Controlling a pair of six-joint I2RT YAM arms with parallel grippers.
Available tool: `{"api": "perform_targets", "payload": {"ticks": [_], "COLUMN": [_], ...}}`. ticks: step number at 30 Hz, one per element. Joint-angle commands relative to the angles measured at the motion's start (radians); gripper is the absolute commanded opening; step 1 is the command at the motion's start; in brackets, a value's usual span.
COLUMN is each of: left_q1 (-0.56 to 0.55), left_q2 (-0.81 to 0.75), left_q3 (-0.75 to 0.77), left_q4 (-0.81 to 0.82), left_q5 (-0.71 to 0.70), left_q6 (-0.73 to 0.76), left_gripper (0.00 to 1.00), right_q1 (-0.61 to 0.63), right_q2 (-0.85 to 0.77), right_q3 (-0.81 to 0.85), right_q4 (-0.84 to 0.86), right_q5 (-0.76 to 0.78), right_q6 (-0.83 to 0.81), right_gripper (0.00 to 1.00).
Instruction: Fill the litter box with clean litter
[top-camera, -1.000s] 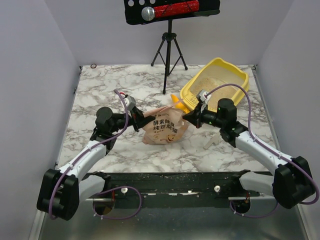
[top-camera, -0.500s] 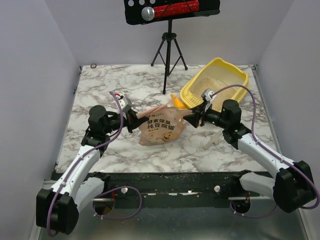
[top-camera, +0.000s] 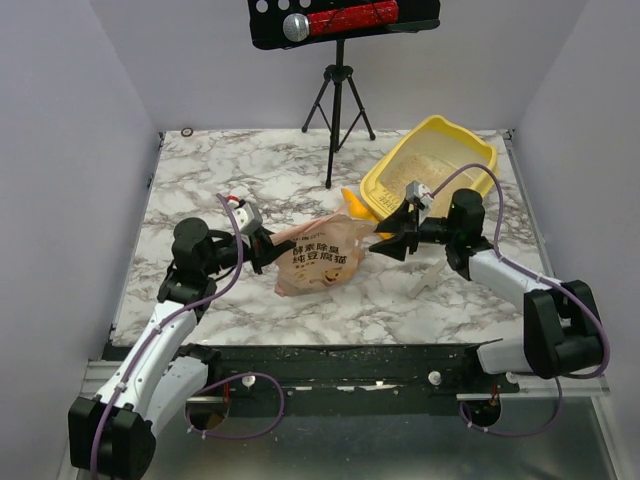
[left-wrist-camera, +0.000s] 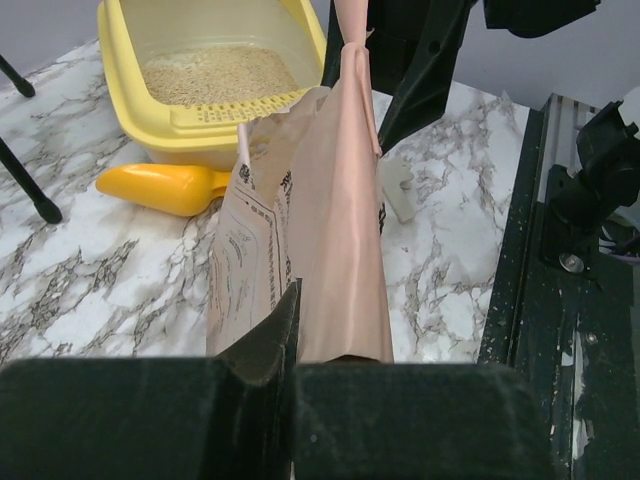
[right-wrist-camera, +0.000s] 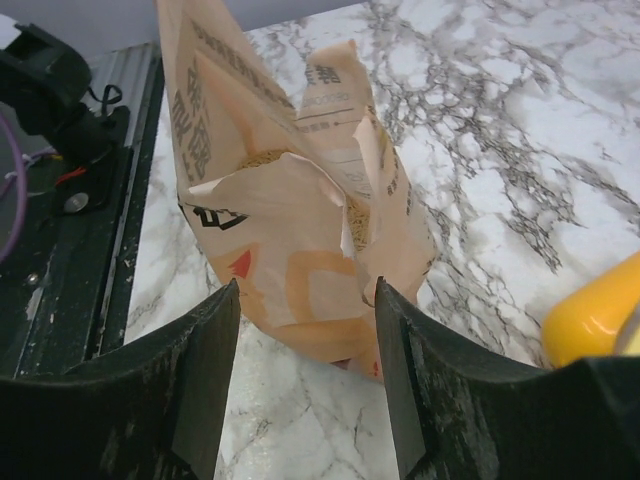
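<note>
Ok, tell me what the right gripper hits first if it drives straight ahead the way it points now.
The paper bag. In the wrist view it stands squarely before the right gripper, whose jaws stand open on either side of its line; the gap looks short, though depth is unclear.

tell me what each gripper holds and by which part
The left gripper is shut on the paper bag, pinching a flat fold at the end nearest it. The right gripper is open and holds nothing.
</note>
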Motion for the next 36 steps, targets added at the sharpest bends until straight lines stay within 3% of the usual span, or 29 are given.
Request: {"api": "perform_targets", "payload": {"ticks": [1,6,14,21,24,36], "left_q1": [-0.006,-0.006,-0.006,-0.006,-0.006,-0.006], "left_q2": [-0.07,-0.086,-0.098,-0.092,-0.092,-0.079], "left_q3": [0.004,-0.005,-0.011,-0.009,-0.009,-0.008], "left_q4": [0.105,0.096,0.095,0.096,0.093,0.082], "left_q5": [0.032,0.024,0.02,0.023,0.024,0.021], "left_q6": [-0.001,0.007,0.007,0.01,0.01,0.019], "left_gripper": [0.0,0.0,0.0,0.0,0.0,0.0], "right_q1": [-0.002,-0.002,-0.002,-0.002,-0.002,0.032], "right_q2": [0.057,0.108,0.156,0.277,0.379,0.409], "right_q3": [0.029,0.034,0.088,0.068,0.083,0.132], "right_q4": [0.155,0.312,0.34,0.814,1.147,1.145], "right_q5": [-0.169,-0.162,-0.137,-0.177,-0.192,-0.197], "right_q6": [-0.002,0.093,0.116,0.45,0.711,0.727], "right_gripper": [0.64,0.64,0.64,0.64,0.64,0.63]}}
